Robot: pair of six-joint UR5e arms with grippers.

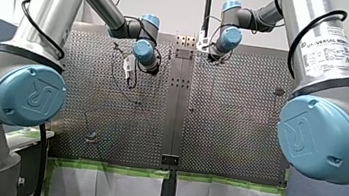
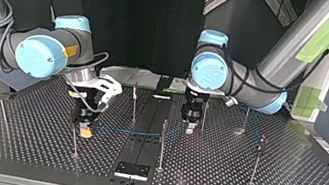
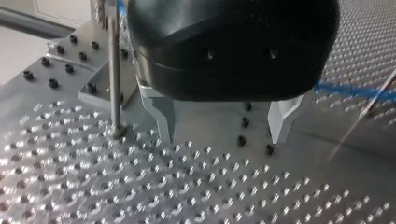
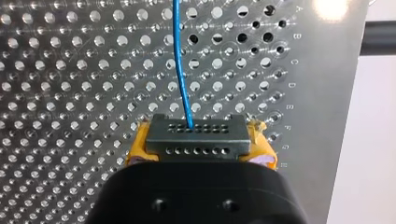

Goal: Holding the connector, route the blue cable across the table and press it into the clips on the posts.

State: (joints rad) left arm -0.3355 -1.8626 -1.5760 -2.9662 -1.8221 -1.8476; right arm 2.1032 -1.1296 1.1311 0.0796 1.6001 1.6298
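Right gripper: my right gripper (image 4: 201, 144) is closed with its fingers wide apart on the grey connector (image 4: 196, 133), with its yellow pads (image 4: 139, 148) pressed against both ends of it.
Connector: it is gripped just above the perforated table (image 2: 289, 184), at about 8 o'clock from the middle of the top view.
Blue cable: the blue cable (image 4: 180, 60) leaves the connector's upper row of holes. In the top view it runs low over the table toward 3 o'clock and reaches the table's middle.
Left gripper: my left gripper (image 3: 222, 136) is spread wide and holds nothing. Its two metal fingers (image 3: 161, 112) point down, with their tips close over the table.
Left gripper's surroundings: one post (image 3: 114, 70) stands just beside one finger. A stretch of the cable lies well off past the other finger.
Left gripper's place: it sits near the middle of the top view, at about 3 o'clock from the right gripper.
Count: there are two arms, two grippers, one connector and one cable.
Posts: seven thin upright posts can be counted across the top view.
Clips: they are too small to make out, so I cannot tell whether the cable sits in any.
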